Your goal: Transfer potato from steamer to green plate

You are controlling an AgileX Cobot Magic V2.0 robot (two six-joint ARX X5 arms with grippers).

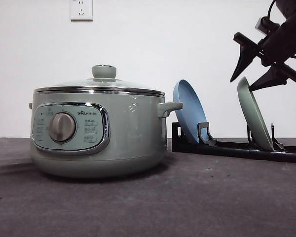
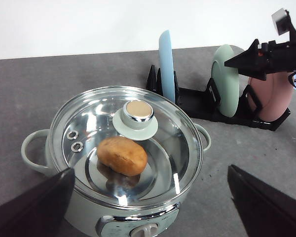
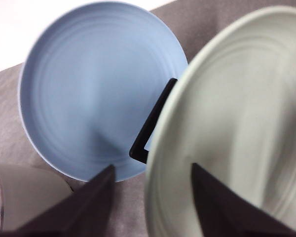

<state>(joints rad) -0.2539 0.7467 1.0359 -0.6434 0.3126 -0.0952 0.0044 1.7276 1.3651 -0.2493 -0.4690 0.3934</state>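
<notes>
Front view: right gripper (image 1: 255,67) in the upper right of frame, fingers spread, straddling the top rim of the green plate (image 1: 254,116) without visible contact. The plate stands on edge in a black rack (image 1: 227,146) at right, leaning back, with a blue plate (image 1: 189,111) in the slot nearer the steamer (image 1: 98,131). Nothing gripped yet.

Progress: early. In the left wrist view the potato (image 2: 122,155) sits inside the steamer under the glass lid (image 2: 126,143), lower centre of frame, lid on. Green plate not yet out of the rack. My read of what's left: pull the plate, lay it flat, lift the lid, move the potato. None of that done.

Left gripper (image 2: 148,197): dark finger tips at the lower corners of the left wrist view, wide apart, holding nothing, above the steamer's near side.

Materials/shapes:
- Steamer: round, pale sage body, smooth glossy; chrome-framed panel, silver dial, side handles.
- Lid: clear domed glass, chrome band, two small vent holes, green knob (image 2: 136,118) with a metal cap. Strong glare.
- Potato: oval, smooth orange-brown skin.
- Plates: shallow, round, glossy, raised rims with faint concentric rings in the right wrist view. A pink plate (image 2: 271,96) sits in the far slot.
- Table (image 1: 187,197): dark grey, matte, slightly textured.
</notes>
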